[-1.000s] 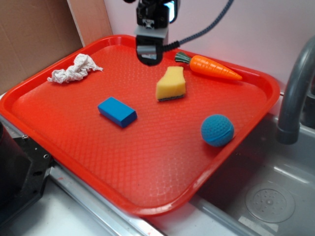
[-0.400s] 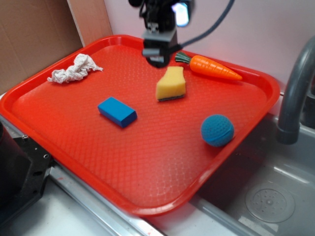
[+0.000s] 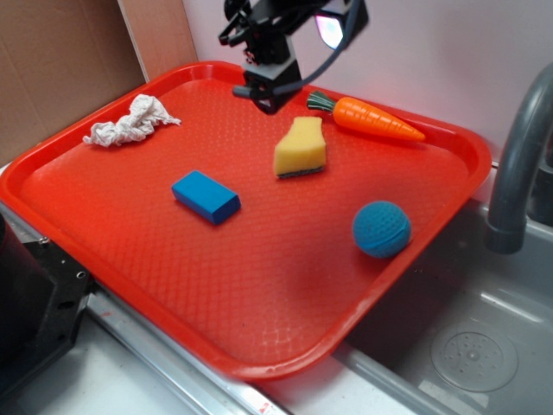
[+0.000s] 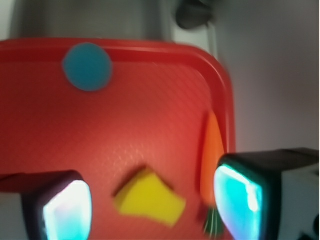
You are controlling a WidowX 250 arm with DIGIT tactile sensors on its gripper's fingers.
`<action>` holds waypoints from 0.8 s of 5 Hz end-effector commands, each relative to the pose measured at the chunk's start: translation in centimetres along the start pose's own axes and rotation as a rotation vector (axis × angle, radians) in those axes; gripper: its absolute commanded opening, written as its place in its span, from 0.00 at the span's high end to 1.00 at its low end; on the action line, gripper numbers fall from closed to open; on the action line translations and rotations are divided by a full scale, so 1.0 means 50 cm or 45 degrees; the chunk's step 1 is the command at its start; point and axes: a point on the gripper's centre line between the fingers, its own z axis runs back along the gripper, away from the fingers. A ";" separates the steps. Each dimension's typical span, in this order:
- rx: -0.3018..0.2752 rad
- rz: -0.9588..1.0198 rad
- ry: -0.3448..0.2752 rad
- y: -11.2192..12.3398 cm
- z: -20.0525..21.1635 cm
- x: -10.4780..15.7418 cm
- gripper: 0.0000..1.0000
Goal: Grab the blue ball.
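Note:
The blue ball (image 3: 382, 228) is a small teal sphere resting near the right rim of the red tray (image 3: 259, 303). In the wrist view the blue ball (image 4: 87, 66) lies far ahead, close to the tray's far rim (image 4: 130, 44). My gripper (image 3: 268, 95) hovers above the tray's back part, well away from the ball, behind the yellow sponge (image 3: 301, 149). From the wrist camera the gripper (image 4: 152, 207) is open, its two glowing fingertips (image 4: 65, 210) wide apart with nothing held; the yellow sponge (image 4: 149, 200) shows on the tray between them.
An orange toy carrot (image 3: 376, 119) lies at the back right, a flat blue block (image 3: 206, 196) left of centre, a crumpled white cloth (image 3: 131, 121) at the back left. A grey faucet (image 3: 518, 164) and sink basin (image 3: 467, 346) stand to the right of the tray.
The gripper has shifted slightly right and turned on its wrist above the back of the tray. The ball and other objects have not moved.

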 end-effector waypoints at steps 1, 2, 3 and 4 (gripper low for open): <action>-0.247 0.088 -0.053 -0.029 -0.015 0.110 0.00; -0.299 0.237 0.013 -0.037 -0.034 0.133 0.00; -0.272 0.247 0.164 -0.054 -0.052 0.148 0.00; -0.188 0.233 0.164 -0.071 -0.072 0.130 0.00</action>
